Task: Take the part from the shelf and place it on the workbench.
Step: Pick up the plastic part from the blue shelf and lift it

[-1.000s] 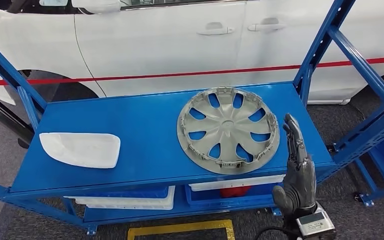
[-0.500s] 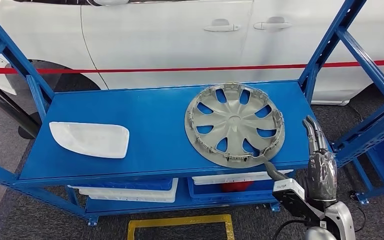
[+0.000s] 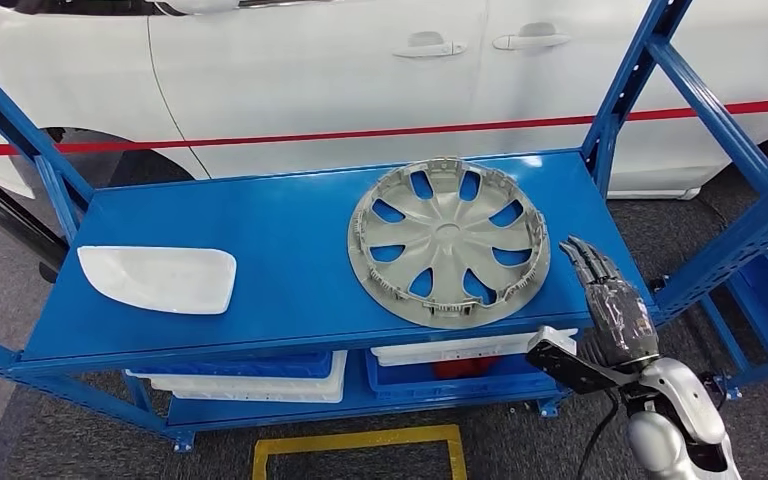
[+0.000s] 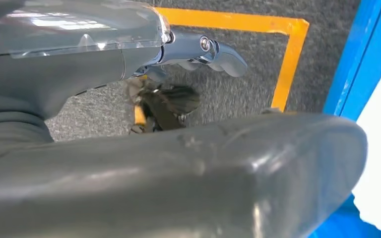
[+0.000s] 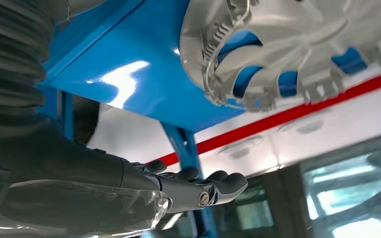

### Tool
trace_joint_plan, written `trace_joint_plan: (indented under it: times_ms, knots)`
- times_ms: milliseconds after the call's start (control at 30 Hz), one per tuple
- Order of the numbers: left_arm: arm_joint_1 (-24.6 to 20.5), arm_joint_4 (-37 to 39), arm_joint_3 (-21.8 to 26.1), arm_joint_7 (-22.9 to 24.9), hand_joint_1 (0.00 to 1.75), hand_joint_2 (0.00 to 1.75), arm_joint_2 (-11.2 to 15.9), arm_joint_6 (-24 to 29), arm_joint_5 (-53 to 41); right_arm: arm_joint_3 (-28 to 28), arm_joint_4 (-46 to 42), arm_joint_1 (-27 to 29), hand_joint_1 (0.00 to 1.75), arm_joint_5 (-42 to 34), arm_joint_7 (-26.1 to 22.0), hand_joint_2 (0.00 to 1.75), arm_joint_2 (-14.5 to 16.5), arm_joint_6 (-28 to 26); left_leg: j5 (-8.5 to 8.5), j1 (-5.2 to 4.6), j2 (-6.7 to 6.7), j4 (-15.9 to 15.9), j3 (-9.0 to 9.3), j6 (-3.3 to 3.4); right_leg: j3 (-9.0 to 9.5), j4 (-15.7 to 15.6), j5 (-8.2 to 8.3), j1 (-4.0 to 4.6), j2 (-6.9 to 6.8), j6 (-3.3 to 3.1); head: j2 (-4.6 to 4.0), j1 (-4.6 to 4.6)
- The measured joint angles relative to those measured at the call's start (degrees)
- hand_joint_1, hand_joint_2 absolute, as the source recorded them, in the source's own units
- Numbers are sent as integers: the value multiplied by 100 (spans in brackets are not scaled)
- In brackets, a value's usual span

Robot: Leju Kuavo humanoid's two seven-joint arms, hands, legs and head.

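Note:
A grey hubcap [image 3: 448,240] lies flat on the right half of the blue shelf [image 3: 280,230], and a white moulded part [image 3: 157,278] lies at its left front. My right hand [image 3: 610,305] hovers by the shelf's right front corner. Its fingers are stretched out and hold nothing, a short gap from the hubcap's rim. In the right wrist view the hubcap [image 5: 297,44] sits beyond the spread fingers [image 5: 198,191]. My left hand [image 4: 198,49] hangs over the grey floor with nothing in it.
Slanted blue uprights [image 3: 640,80] frame the shelf on both sides. White trays [image 3: 260,375] and a blue bin [image 3: 440,385] sit on the lower level. A white car [image 3: 310,70] stands close behind. Yellow tape [image 3: 360,445] marks the floor in front.
The camera has shifted a little. My right hand has gone from upright beside the hubcap's front right rim to lower and further right, tipped forward over the shelf corner. The parts have not moved.

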Motion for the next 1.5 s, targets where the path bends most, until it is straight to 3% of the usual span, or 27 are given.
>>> trace_joint_plan:
  times_ms: [67, 100, 133, 233, 267, 400, 467, 533, 567, 600, 633, 700, 767, 900, 967, 1067, 1100, 1133, 1167, 1233, 1267, 1300, 1400, 1467, 1500]
  knots:
    - [0, 0, 32, -2, 0, 0, 10, -12, -31, 150, 158, -139, 0, -68, -34, 175, -255, 88, -239, 2, 0, 669, -313, -5, -25, 14, 5, 24, -9, -10, 0, 2]
    - [5, 0, 45, -2, 0, 0, 13, -12, -36, 208, 221, -189, 0, -84, -40, 175, -350, 108, -199, 1, -1, 738, -347, 11, -29, 20, 5, 37, -11, -11, 0, 2]
    - [9, 0, 55, -3, 0, 0, 16, -12, -40, 253, 270, -227, 0, -91, -44, 175, -426, 118, -51, -4, -2, 566, -268, 40, -27, 24, 4, 51, -11, -12, 0, 2]
    - [7, 0, 66, -5, 0, 0, 38, -12, -44, 352, 361, -321, 0, -94, -52, 175, -592, 122, 472, -52, -5, -571, 268, 195, -9, 16, 6, 84, -5, -1, 0, 7]
    - [4, 0, 68, -7, 0, 0, 46, -12, -46, 378, 385, -345, 0, -94, -53, 175, -630, 123, 532, -72, -4, -795, 368, 234, -11, 11, 14, 86, -6, 17, 0, 7]
    - [-2, 0, 76, -11, 0, 0, 60, -11, -56, 453, 455, -386, 0, -94, -58, 175, -743, 127, 620, -66, 1, -1045, 451, 306, -16, -8, 13, 80, -13, 139, 0, 12]
    - [-4, 0, 76, -11, 0, 0, 59, -13, -59, 471, 480, -413, 0, -98, -61, 175, -802, 130, 704, -33, 12, -1181, 505, 350, -168, 335, -226, 81, -1, 178, 0, 25]
    - [-5, 0, 76, -11, 0, 0, 58, -20, -85, 508, 518, -433, 0, -163, -82, 175, -866, 196, 725, -47, 17, -1197, 494, 371, -514, 1058, -589, 62, 6, 210, 0, 27]
    - [-5, 0, 76, -11, 0, 0, 59, -27, -111, 546, 539, -444, 0, -218, -117, 175, -918, 257, 724, -50, 16, -1188, 483, 369, -665, 1362, -687, 52, 4, 231, 0, 26]
    - [-4, 0, 76, -11, 0, 0, 60, -40, -151, 612, 564, -477, 0, -270, -184, 175, -997, 342, 720, -51, 13, -1173, 475, 363, -735, 1491, -675, 38, 3, 250, 0, 26]
    - [-5, 0, 76, -11, 0, 0, 62, -56, -199, 707, 603, -564, 0, -293, -279, 175, -1090, 438, 710, -50, 10, -1149, 469, 350, -695, 1393, -549, 23, 2, 266, 0, 27]
    - [-16, 0, 76, -10, 0, 0, 70, -92, -303, 1019, 766, -936, 0, -262, -462, 175, -1251, 620, 669, -45, 19, -1073, 457, 295, -363, 689, -150, -13, -2, 286, 0, 29]
    - [-63, 0, 76, -11, 0, 0, 95, -113, -390, 1461, 1027, -1420, 0, -210, -518, 175, -1311, 715, 623, -63, 38, -978, 410, 222, -110, 124, 54, -11, 7, 247, 0, 23]
    - [-142, 0, 76, -13, 0, 0, 125, -119, -499, 2340, 1524, -2107, 0, -254, -435, 175, -1311, 707, 589, -66, 29, -897, 338, 116, -113, 37, 76, 7, 5, 95, 0, 4]
    - [-142, 0, 77, -13, 0, 0, 133, -122, -527, 2641, 1704, -2341, 0, -336, -411, 175, -1302, 701, 373, -47, 13, -569, 192, 52, -117, 21, 96, -4, -9, 31, 0, -9]
    - [-138, 0, 79, -13, 0, 0, 139, -123, -554, 2951, 1903, -2536, 0, -396, -405, 175, -1287, 697, -120, -35, 8, 524, -327, -2, -140, 24, 101, 20, -26, -2, 0, -17]
    - [-133, 0, 79, -13, 0, 0, 141, -123, -558, 3031, 1960, -2569, 0, -412, -405, 175, -1282, 697, -150, -35, 8, 727, -433, 2, -143, 27, 99, 31, -28, -6, 0, -17]
    - [-128, 0, 79, -13, 0, 0, 141, -123, -561, 3091, 2004, -2591, 0, -441, -405, 175, -1278, 697, -66, -36, 8, 711, -437, 19, -141, 29, 97, 42, -27, -10, 0, -17]
    - [-124, 0, 79, -13, 0, 0, 143, -124, -566, 3136, 2039, -2616, 0, -493, -406, 175, -1275, 703, 116, -39, 7, 465, -332, 47, -135, 30, 94, 52, -25, -14, 0, -16]
    - [-125, 1, 87, -15, 0, 0, 151, -129, -601, 3246, 2125, -2730, 0, -688, -421, 175, -1270, 762, 518, -63, 4, -325, 24, 139, -129, 32, 88, 75, -13, -14, 0, -16]
    - [-133, 1, 93, -19, 0, 0, 157, -136, -627, 3322, 2193, -2811, 0, -807, -432, 175, -1265, 814, 628, -79, 2, -642, 167, 179, -137, 33, 91, 83, -4, -2, 0, -14]
    - [-141, 1, 99, -22, 0, 0, 162, -145, -653, 3406, 2273, -2889, 0, -916, -443, 175, -1259, 873, 669, -98, 0, -827, 244, 210, -149, 31, 98, 85, 2, 16, 0, -14]
    - [-162, 2, 106, -26, 0, 0, 159, -164, -712, 3614, 2493, -3029, 0, -1112, -481, 175, -1238, 996, 695, -99, -6, -974, 289, 262, -151, 5, 118, 75, -5, 107, 0, -11]
    - [-174, 2, 110, 1, 0, 0, 135, -118, -745, 3740, 2633, -3135, 0, -1154, -504, 175, -1223, 980, 766, -66, -4, -1095, 341, 318, -236, 206, -36, 74, -3, 153, 0, -1]
    - [-183, 2, 116, 35, 0, 0, 117, -68, -756, 3813, 2701, -3183, 0, -1144, -501, 175, -1214, 939, 791, -55, -1, -1132, 357, 335, -365, 484, -198, 68, -1, 167, 0, 4]
